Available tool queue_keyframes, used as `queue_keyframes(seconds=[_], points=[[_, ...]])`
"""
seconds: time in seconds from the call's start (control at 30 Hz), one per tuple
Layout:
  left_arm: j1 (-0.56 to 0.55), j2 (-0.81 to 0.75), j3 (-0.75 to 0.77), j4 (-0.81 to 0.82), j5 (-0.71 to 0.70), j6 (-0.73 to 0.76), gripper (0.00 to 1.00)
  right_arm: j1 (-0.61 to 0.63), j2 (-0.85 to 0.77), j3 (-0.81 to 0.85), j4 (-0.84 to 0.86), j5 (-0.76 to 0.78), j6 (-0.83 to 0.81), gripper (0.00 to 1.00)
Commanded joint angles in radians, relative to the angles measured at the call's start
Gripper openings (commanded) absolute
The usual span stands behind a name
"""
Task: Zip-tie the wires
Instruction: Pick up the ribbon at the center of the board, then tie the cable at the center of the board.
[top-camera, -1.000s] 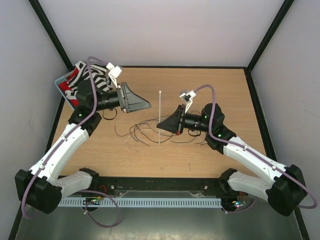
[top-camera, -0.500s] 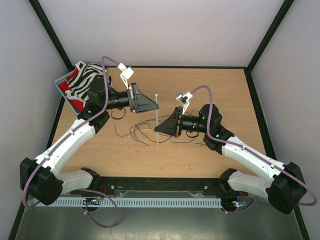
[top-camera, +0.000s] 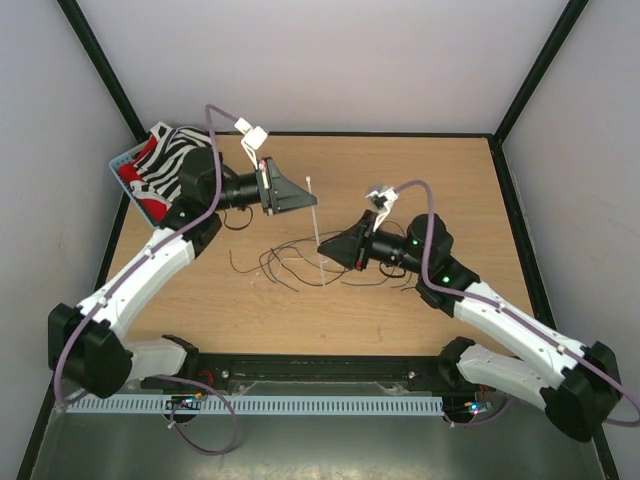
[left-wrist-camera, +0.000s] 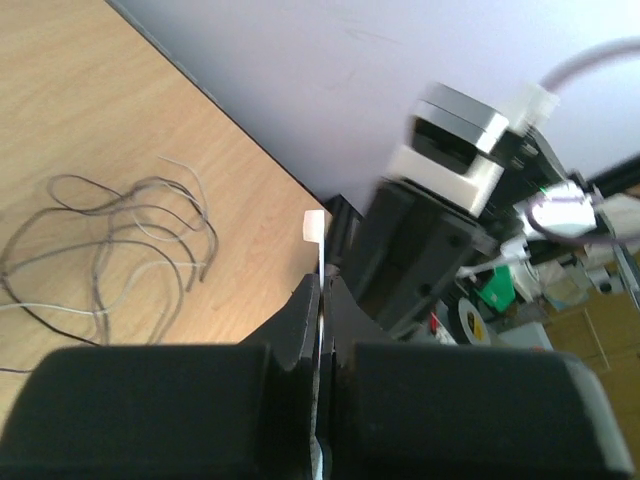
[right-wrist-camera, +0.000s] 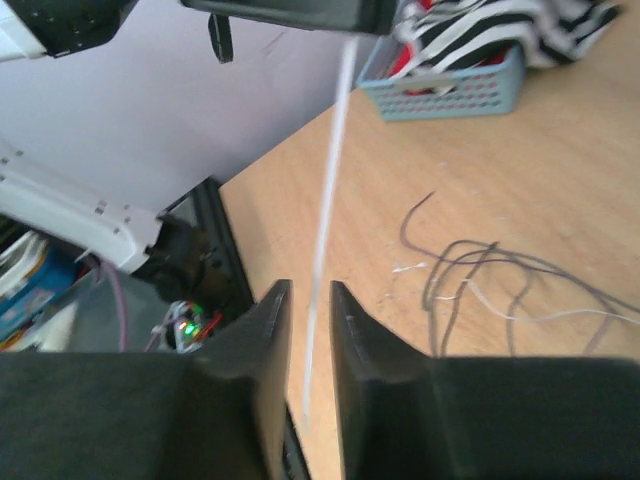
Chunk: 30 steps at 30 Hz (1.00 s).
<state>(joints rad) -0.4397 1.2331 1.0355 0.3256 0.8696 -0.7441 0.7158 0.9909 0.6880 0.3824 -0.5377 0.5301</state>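
Observation:
The wires (top-camera: 285, 262) lie as a loose tangle of thin dark and pale strands on the wooden table, also visible in the left wrist view (left-wrist-camera: 110, 250) and the right wrist view (right-wrist-camera: 500, 285). A white zip tie (top-camera: 316, 232) stands nearly upright above them. My left gripper (top-camera: 313, 204) is shut on its upper part, just under the head (left-wrist-camera: 314, 226). My right gripper (top-camera: 323, 250) is open, and the tie's lower strap (right-wrist-camera: 328, 190) hangs between its fingers without being pinched.
A blue basket (top-camera: 128, 165) with zebra-striped cloth sits at the back left corner, also in the right wrist view (right-wrist-camera: 450, 95). Black frame posts and grey walls enclose the table.
My left gripper swung right to the zip tie and shut on its upper part. My right gripper, which was holding the tie, opened and shifted slightly right.

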Motion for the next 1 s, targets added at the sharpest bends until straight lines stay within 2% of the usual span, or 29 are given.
queue_keyframes(seconds=[0.0, 0.07, 0.17, 0.27, 0.37, 0.57, 0.73, 0.97], points=[[0.075, 0.107, 0.106, 0.033, 0.039, -0.021, 0.00, 0.005, -0.146, -0.038, -0.108, 0.283, -0.159, 0.39], [0.105, 0.184, 0.166, 0.032, 0.089, -0.028, 0.00, 0.004, -0.220, -0.073, -0.131, 0.392, -0.206, 0.59], [0.144, 0.303, 0.244, 0.033, 0.125, -0.029, 0.00, 0.005, -0.329, -0.132, -0.150, 0.505, -0.267, 0.80], [0.175, 0.413, 0.303, 0.032, 0.125, 0.033, 0.00, 0.005, -0.415, -0.167, -0.191, 0.574, -0.309, 0.91], [0.226, 0.529, 0.365, 0.030, 0.147, 0.076, 0.00, 0.005, -0.461, -0.179, -0.241, 0.596, -0.328, 0.93], [0.262, 0.690, 0.449, 0.020, 0.105, 0.305, 0.00, 0.005, -0.497, -0.211, -0.261, 0.590, -0.340, 0.94], [0.265, 0.853, 0.590, 0.018, 0.107, 0.363, 0.00, 0.005, -0.498, -0.211, -0.258, 0.559, -0.355, 0.94], [0.265, 0.986, 0.700, 0.015, 0.106, 0.409, 0.00, 0.005, -0.548, -0.245, -0.237, 0.571, -0.429, 0.94]])
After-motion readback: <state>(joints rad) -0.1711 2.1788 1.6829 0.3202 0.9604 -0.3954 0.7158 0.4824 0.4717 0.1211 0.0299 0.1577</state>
